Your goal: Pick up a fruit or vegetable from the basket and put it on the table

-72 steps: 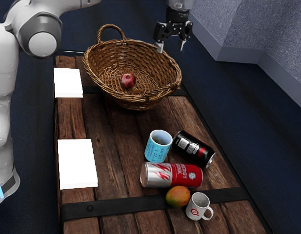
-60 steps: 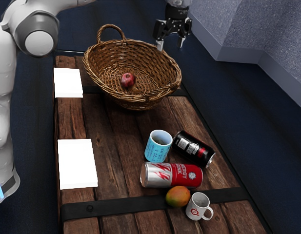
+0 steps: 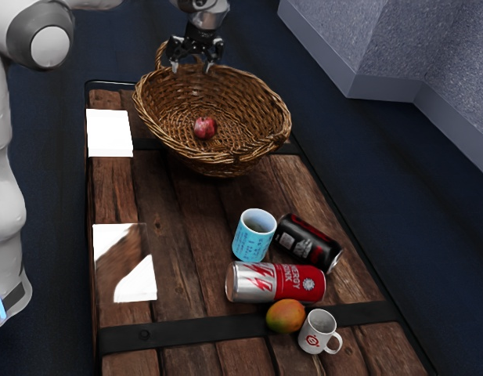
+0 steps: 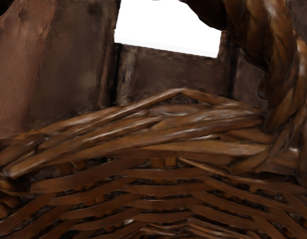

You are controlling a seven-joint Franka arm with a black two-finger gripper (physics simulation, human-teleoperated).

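Apple [image 3: 204,128]: where is it from your end effector [image 3: 191,69]?

"Below it, inside the basket [image 3: 261,98], apart from your fingertips."

"And what do you have hold of?"

"Nothing. Your end effector's two fingers stand wide apart near the basket's handle [image 4: 285,55]. You also have a mango [image 3: 286,316] on the desk [image 3: 178,235], well away from them."

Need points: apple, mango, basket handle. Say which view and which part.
Apple [image 3: 205,128]: exterior view, middle of its red skin.
Mango [image 3: 286,316]: exterior view, middle of its orange-green skin.
Basket handle [image 4: 276,47]: wrist view, on the twisted strands of its side.
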